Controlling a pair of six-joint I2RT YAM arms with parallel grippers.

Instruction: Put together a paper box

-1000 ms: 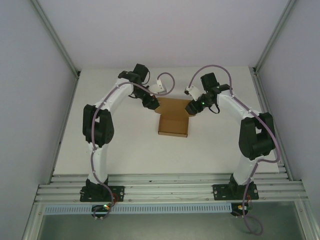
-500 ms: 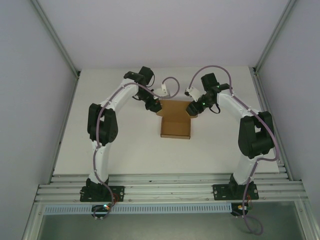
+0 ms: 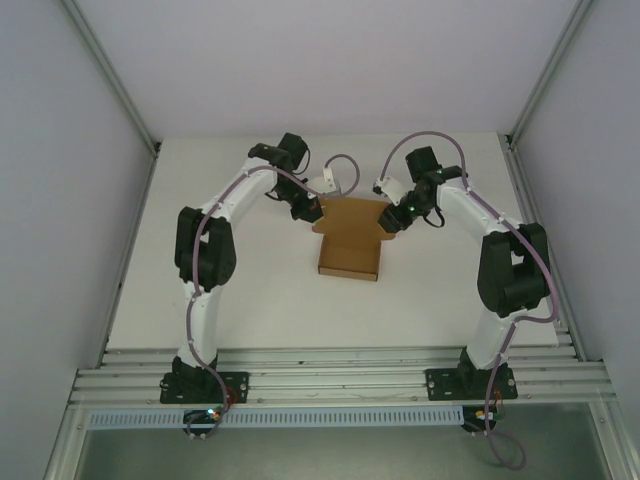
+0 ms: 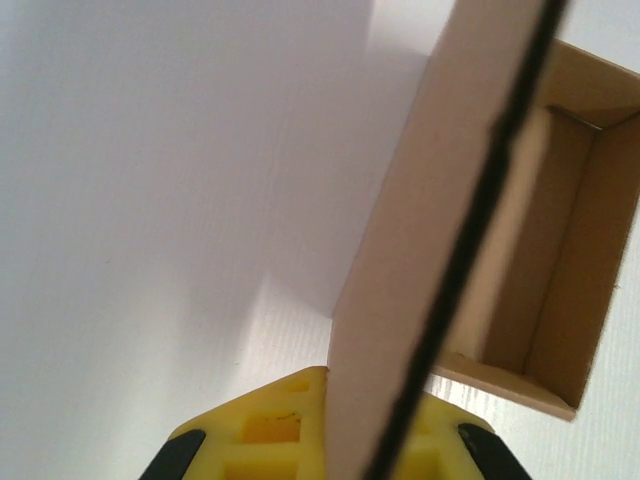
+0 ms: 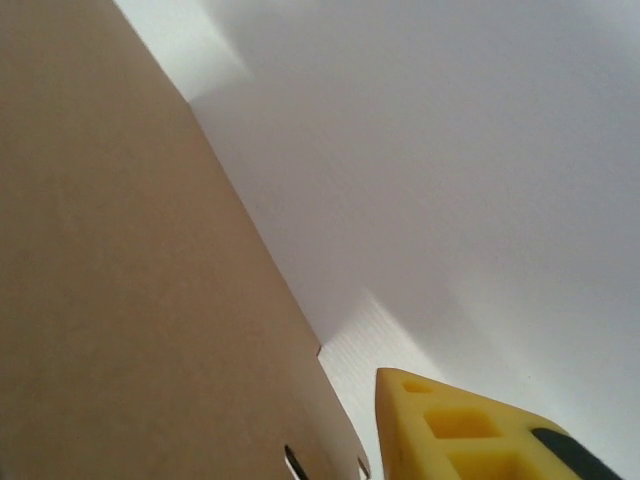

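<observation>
Top external: box [image 3: 348, 252] lay in the middle of the counter [image 3: 250, 300]; tray end toward the arms, flap [image 3: 350, 212] at the far side between both pincers
Left pincer [image 3: 312, 212]: at the flap's far-left corner; clamped on the flap, likely so the flap could be swung over the tray
Left wrist: flap [image 4: 400, 260] ran edge-on between the yellow fingers [image 4: 260, 435]; tray [image 4: 560, 250] stood open beyond it on the right
Right pincer [image 3: 390, 218]: at the flap's far-right corner, mirroring the left; probably there to keep the fold even
Right wrist: one yellow finger [image 5: 450, 430] sat just beside the flap [image 5: 120, 280]; a strip of counter showed between them
Right grip: still closing, not yet clamped
Hidden: the second right finger was not visible, perhaps behind the cardboard; from above, both sets of fingertips were lost under the wrists; tabs and slots were too small to read
</observation>
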